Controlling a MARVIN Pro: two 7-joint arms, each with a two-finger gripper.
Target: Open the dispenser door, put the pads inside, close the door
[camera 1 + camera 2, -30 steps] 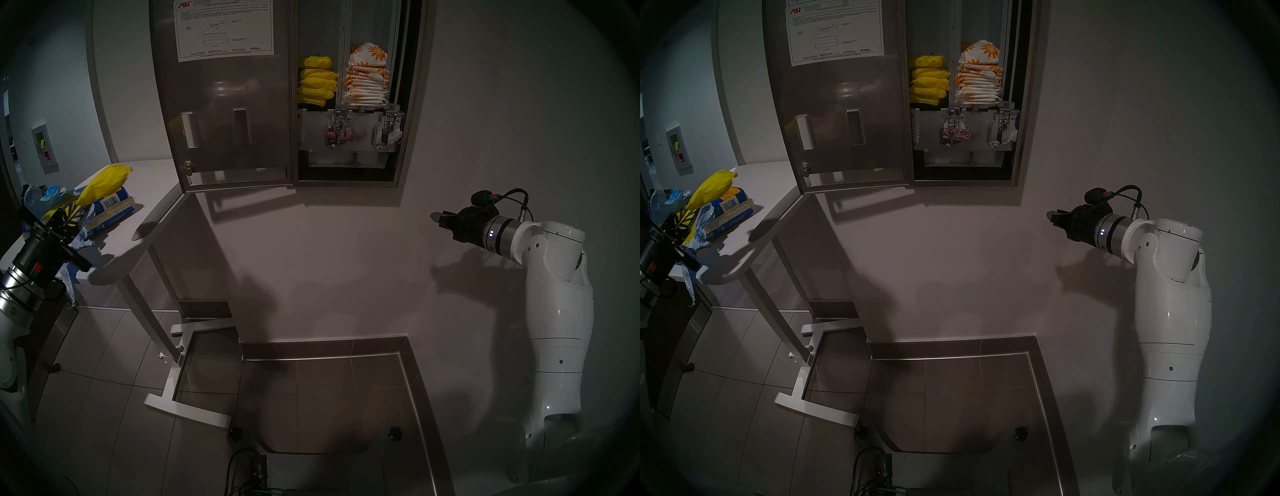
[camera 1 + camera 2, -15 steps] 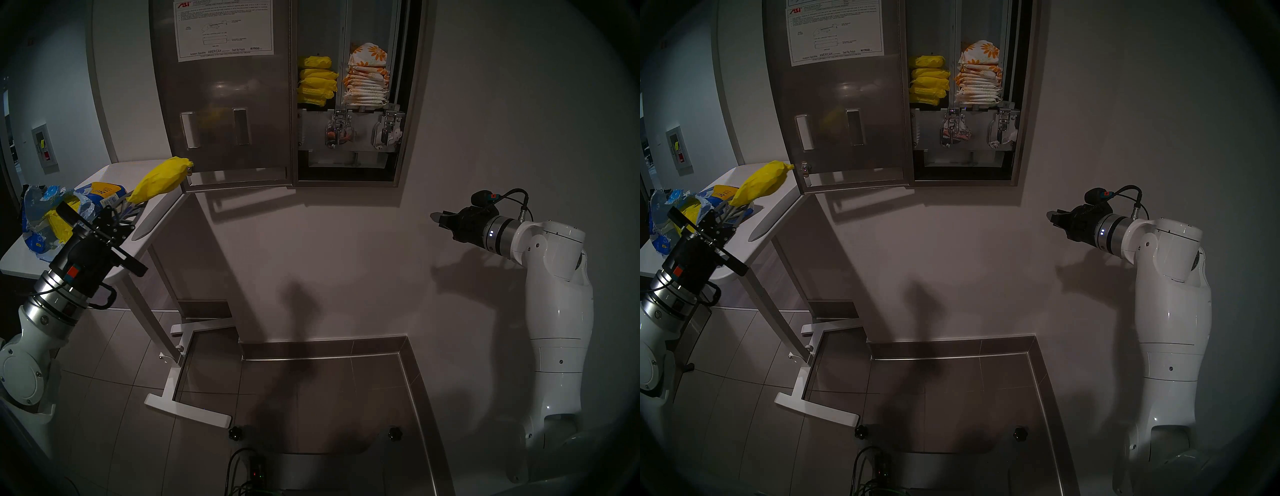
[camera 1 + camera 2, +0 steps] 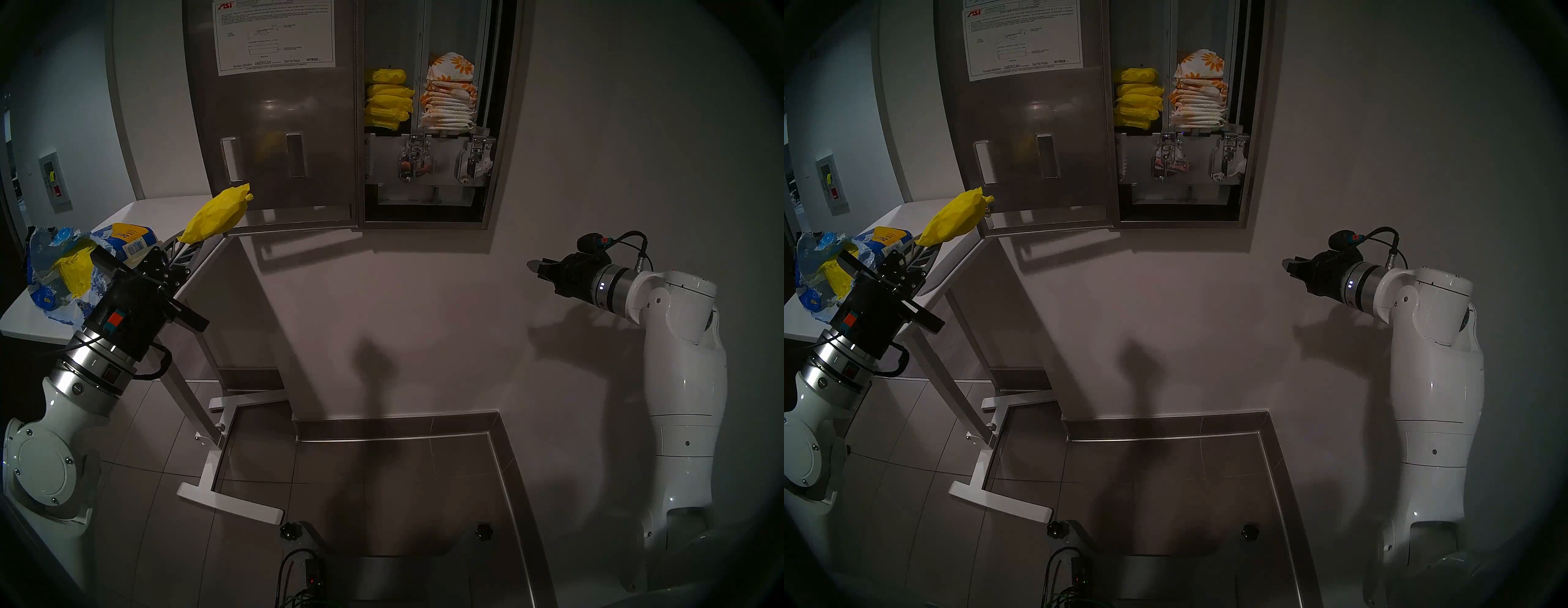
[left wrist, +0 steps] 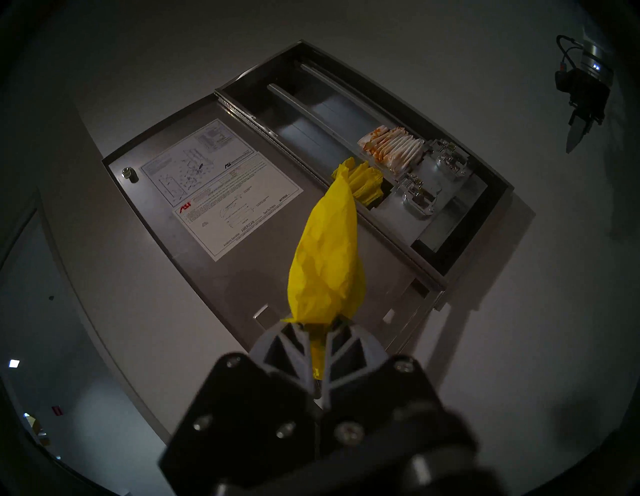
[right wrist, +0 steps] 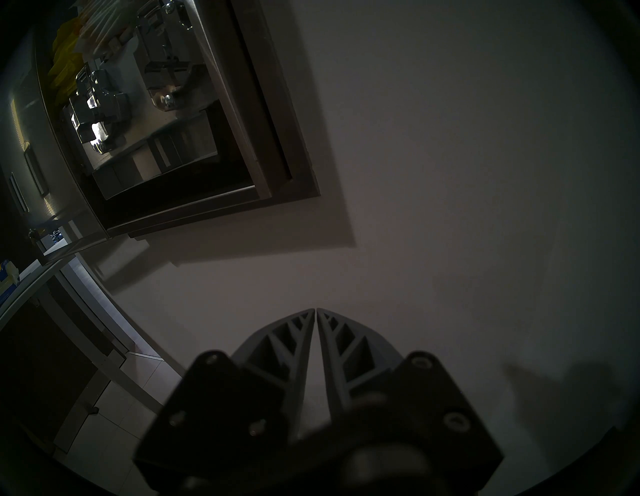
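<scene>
We see bare wall [image 3: 424, 297] below the cabinet [image 3: 500, 127], open room between our two arms. The dispenser door [image 3: 275, 127] hangs swung wide to the left, its lower edge above the bench [image 3: 169, 208] corner. In the cabinet, yellow pads [image 3: 388, 99] fill the left column, flowered packets [image 3: 449, 93] the right. A torn blue pack [image 3: 63, 263] lies on the bench. Our left pincer [image 3: 180, 250] grips one yellow pad [image 3: 218, 214], raised before the door's lower corner. Our right pincer [image 3: 535, 267] is closed, empty.
</scene>
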